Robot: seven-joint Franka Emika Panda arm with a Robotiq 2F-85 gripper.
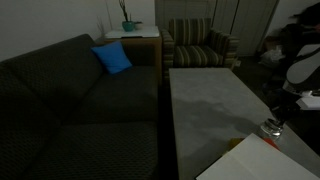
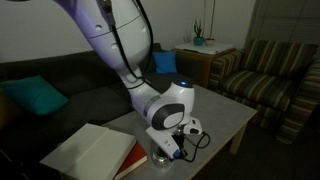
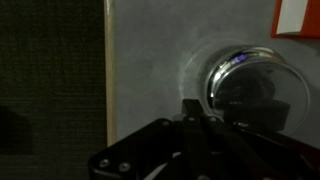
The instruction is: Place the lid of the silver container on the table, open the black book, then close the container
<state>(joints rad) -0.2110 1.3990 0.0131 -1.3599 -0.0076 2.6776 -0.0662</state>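
The silver container (image 3: 250,85) stands on the table (image 3: 150,60), round and shiny, at the right of the wrist view. My gripper (image 3: 190,108) is shut, with its fingertips just left of the container's rim and nothing visible between them. No separate lid shows, and I cannot tell whether it sits on the container. Both exterior views show the gripper (image 1: 278,112) (image 2: 168,150) low over the container (image 1: 272,128) (image 2: 160,157). The black book (image 2: 95,150) lies open beside it with pale pages up, and is also seen at the table's near end (image 1: 250,160).
A dark sofa (image 1: 70,90) with a blue pillow (image 1: 112,58) runs along the table's long edge. A striped armchair (image 1: 200,45) and a side table with a plant (image 1: 130,30) stand beyond the far end. The arm (image 2: 120,40) arches over the container.
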